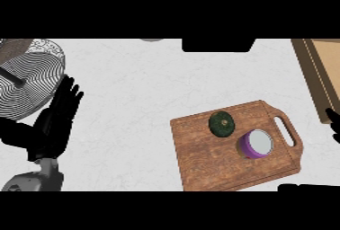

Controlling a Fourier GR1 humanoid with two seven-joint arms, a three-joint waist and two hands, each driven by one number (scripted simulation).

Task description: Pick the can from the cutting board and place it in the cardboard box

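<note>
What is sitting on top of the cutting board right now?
Two things rest on the cutting board: a purple can with a pale lid near the handle slot, and a dark green round item behind it, apart from the can. The board surface around them is bare.

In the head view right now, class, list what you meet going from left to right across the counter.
Striped wire basket → black left hand → dark green round vegetable → purple can with a silver top → brown cardboard box at the right edge.
</note>
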